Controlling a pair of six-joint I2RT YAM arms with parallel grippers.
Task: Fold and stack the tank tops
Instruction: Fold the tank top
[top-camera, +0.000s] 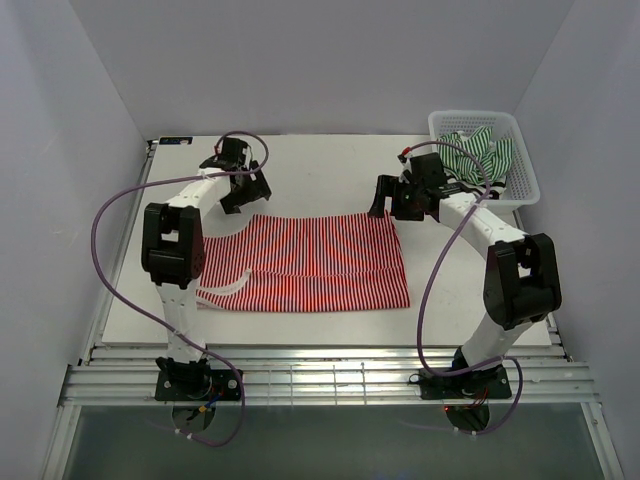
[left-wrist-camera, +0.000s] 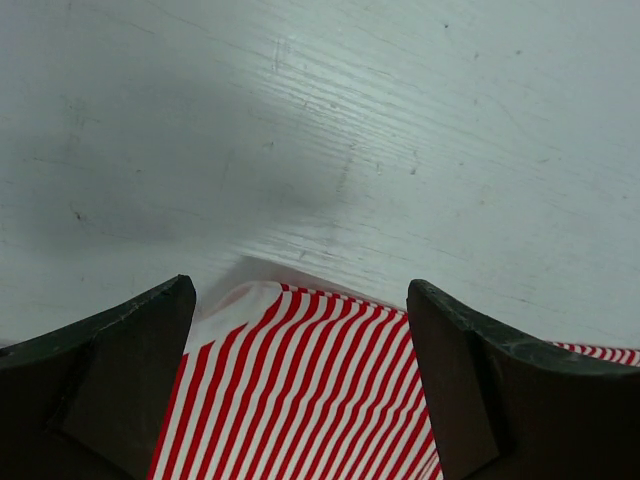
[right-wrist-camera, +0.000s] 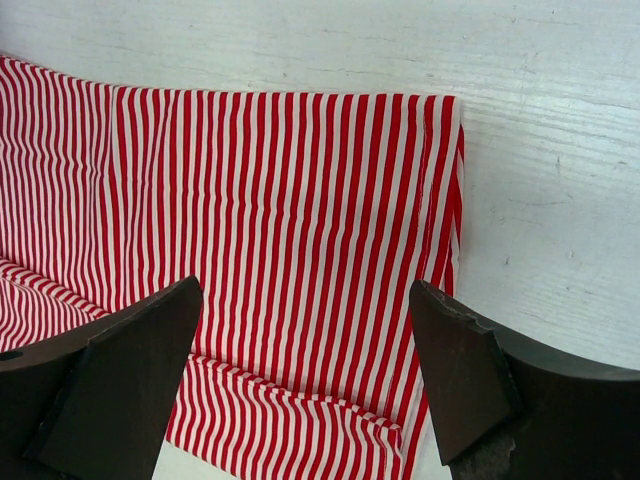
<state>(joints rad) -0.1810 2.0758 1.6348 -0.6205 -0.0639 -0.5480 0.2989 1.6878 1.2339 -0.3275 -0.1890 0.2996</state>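
**Robot lab test cell**

Plain white panel walls (top-camera: 330, 60) box in a white table (top-camera: 330, 170) at 9, 12 and 3 o'clock, like a purpose-built enclosure. Two robot arms, the left arm (top-camera: 172, 250) and the right arm (top-camera: 520, 275), are bolted to an aluminium rail frame (top-camera: 330, 380) at 6 o'clock. Loose purple cables (top-camera: 100, 230) loop from wrists to bases. The tabletop is scuffed in the wrist views. Staged props: red-and-white tank top (top-camera: 320, 260) at centre, white lattice basket (top-camera: 470, 115) at 1 o'clock.

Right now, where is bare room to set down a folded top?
Bare table lies beyond the red-and-white top, between the left pincer and right pincer; a narrow strip runs along its near edge. Crowded by the basket.
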